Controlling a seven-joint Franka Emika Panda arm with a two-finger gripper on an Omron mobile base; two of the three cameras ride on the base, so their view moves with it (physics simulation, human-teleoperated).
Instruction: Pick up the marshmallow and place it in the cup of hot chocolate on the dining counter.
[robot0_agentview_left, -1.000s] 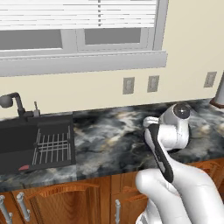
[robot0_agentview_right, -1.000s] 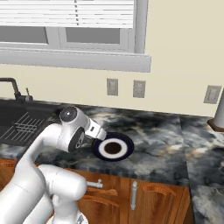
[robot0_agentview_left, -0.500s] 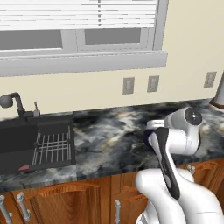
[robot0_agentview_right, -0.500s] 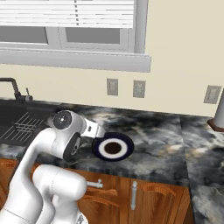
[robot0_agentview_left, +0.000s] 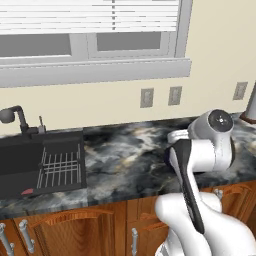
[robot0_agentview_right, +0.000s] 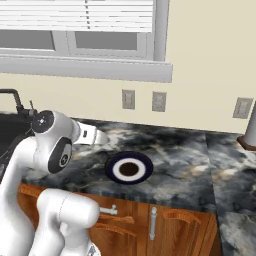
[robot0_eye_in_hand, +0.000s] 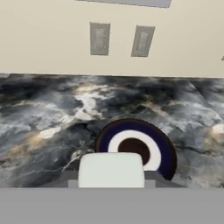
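The gripper (robot0_eye_in_hand: 111, 179) is pinching the marshmallow (robot0_eye_in_hand: 111, 169) above the worktop's (robot0_agentview_right: 175, 165) front edge, arm reaching level but still short of the plate (robot0_agentview_right: 129, 168).

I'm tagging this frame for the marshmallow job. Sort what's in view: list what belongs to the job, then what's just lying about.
Belongs to the job:
- marshmallow, off-white block held between the fingertips
- gripper, closed on it

Just lying about:
- dark blue and white plate
- marbled worktop
- black sink and faucet
- wall outlets
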